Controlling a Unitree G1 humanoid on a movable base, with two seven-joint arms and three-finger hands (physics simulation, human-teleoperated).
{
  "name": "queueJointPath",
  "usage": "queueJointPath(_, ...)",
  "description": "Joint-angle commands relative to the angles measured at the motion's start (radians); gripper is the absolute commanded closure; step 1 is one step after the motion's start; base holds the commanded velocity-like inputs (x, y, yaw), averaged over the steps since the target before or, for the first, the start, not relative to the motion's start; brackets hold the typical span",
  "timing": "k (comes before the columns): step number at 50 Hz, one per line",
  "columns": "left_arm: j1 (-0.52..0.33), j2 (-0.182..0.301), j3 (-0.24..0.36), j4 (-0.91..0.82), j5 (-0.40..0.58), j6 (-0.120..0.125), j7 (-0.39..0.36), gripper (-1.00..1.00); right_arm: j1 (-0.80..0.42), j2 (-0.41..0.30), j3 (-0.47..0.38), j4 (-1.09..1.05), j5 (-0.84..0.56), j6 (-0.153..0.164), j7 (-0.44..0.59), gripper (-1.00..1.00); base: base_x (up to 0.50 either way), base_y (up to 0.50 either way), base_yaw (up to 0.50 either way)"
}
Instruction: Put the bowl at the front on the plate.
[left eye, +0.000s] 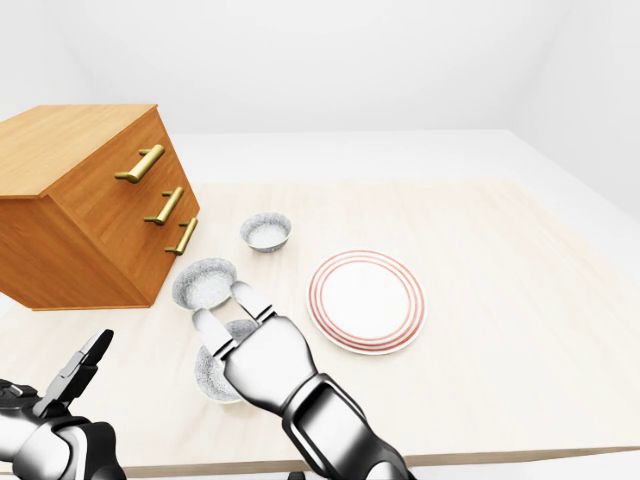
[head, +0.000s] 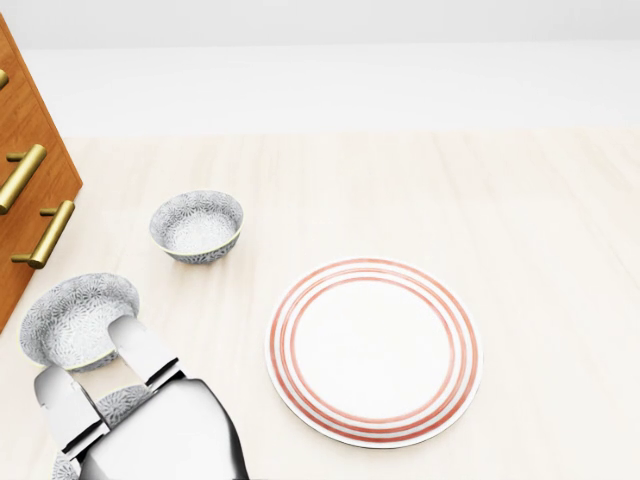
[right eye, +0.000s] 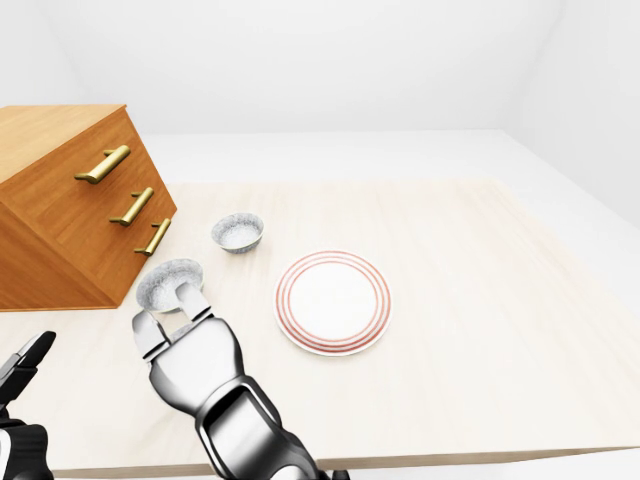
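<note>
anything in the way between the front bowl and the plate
Nothing visible. In the left-eye view the right hand is open over the front bowl, and only bare table lies between that bowl and the plate to its right. The middle bowl and far bowl sit higher, off that path.

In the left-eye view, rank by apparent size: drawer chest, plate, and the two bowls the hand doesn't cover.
1. Drawer chest, clearly the largest.
2. Plate.
3. Middle bowl, slightly bigger than the
4. top bowl, but it lies nearer the camera, so those two may really match.
</note>
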Motion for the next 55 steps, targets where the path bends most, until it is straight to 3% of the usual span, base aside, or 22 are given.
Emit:
queueJointPath(1, 0.0, 0.002, 0.003, -0.008, -0.009, 0.015, 0.0, -1.0, 0.054, -0.044, 0.053, 0.02, 0.019, 0.023, 0.0, -1.0, 0.0, 0.0, 0.0)
queueJointPath(7, 0.001, -0.002, 0.003, -0.007, -0.002, 0.007, 0.0, -1.0, 0.083, -0.086, 0.063, 0.035, 0.025, 0.029, 0.0, -1.0, 0.0, 0.0, 0.0)
queueJointPath(9, 0.003, -0.001, 0.006, -0.017, -0.011, 0.021, 0.0, -1.0, 0.099, -0.095, 0.063, 0.045, 0.055, 0.039, 0.0, -1.0, 0.0, 0.0, 0.0)
queueJointPath(11, 0.001, -0.002, 0.005, -0.013, -0.007, 0.014, 0.0, -1.0, 0.106, -0.118, 0.062, 0.063, 0.038, 0.038, 0.0, -1.0, 0.0, 0.0, 0.0)
queueJointPath(19, -0.003, 0.0, 0.0, 0.0, -0.001, 0.003, 0.0, -1.0, 0.099, -0.106, 0.052, 0.015, 0.008, 0.056, 0.0, -1.0, 0.0, 0.0, 0.0)
queueJointPath(40, -0.002, 0.001, -0.002, 0.001, -0.002, 0.002, 0.0, -1.0, 0.098, -0.107, 0.053, 0.015, 0.008, 0.056, 0.0, -1.0, 0.0, 0.0, 0.0)
queueJointPath(41, 0.003, 0.002, 0.002, -0.016, -0.007, 0.016, 0.0, -1.0, 0.1, -0.106, 0.052, 0.015, 0.006, 0.059, 0.0, -1.0, 0.0, 0.0, 0.0)
queueJointPath(42, 0.001, 0.001, 0.002, -0.011, -0.006, 0.012, 0.0, -1.0, 0.098, -0.11, 0.055, 0.019, 0.007, 0.052, 0.0, -1.0, 0.0, 0.0, 0.0)
queueJointPath(51, -0.003, 0.002, 0.0, 0.0, -0.005, 0.003, 0.0, -1.0, 0.107, -0.087, 0.095, 0.077, 0.037, 0.091, 0.0, -1.0, 0.0, 0.0, 0.0)
queueJointPath(55, -0.005, 0.004, 0.0, 0.001, -0.006, 0.006, 0.0, -1.0, 0.096, -0.085, 0.088, 0.09, 0.046, 0.089, 0.0, -1.0, 0.0, 0.0, 0.0)
